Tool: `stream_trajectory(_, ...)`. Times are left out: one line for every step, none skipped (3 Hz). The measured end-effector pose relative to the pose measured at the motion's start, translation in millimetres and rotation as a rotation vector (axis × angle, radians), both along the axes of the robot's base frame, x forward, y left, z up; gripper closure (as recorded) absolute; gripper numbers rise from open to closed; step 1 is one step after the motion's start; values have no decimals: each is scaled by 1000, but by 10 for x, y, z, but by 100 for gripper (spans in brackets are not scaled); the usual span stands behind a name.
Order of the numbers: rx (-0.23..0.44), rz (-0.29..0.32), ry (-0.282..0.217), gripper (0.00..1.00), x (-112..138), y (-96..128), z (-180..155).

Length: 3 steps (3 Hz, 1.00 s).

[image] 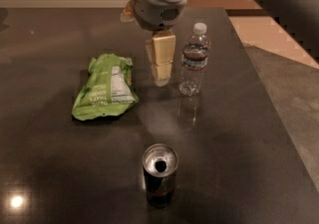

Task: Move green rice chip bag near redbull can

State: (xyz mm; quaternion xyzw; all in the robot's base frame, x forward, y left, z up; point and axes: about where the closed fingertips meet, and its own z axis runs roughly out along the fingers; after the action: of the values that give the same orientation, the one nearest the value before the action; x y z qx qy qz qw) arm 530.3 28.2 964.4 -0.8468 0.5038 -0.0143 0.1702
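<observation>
The green rice chip bag (pixel 105 93) lies flat on the dark table (pixel 50 168), left of centre, its white label panel facing up. The redbull can (pixel 160 173) stands upright near the front, silver top with a dark hole, well apart from the bag. My gripper (pixel 161 71) hangs from the arm at top centre, pointing down. It is between the bag and a water bottle, just right of the bag's upper right corner, touching neither. It holds nothing that I can see.
A clear plastic water bottle (pixel 194 60) with a white cap stands upright right of the gripper. The table's right edge (pixel 271 118) runs diagonally, with grey floor beyond it. A light glare spot (pixel 16 201) sits at the front left.
</observation>
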Motion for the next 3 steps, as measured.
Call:
stream_trajectory(-64,123,5,0,-68,276,-278)
stream_trajectory(-72,266,2,0,-104,529,-452)
stream_trajectory(-47,421,-6,0,-74,737,-546)
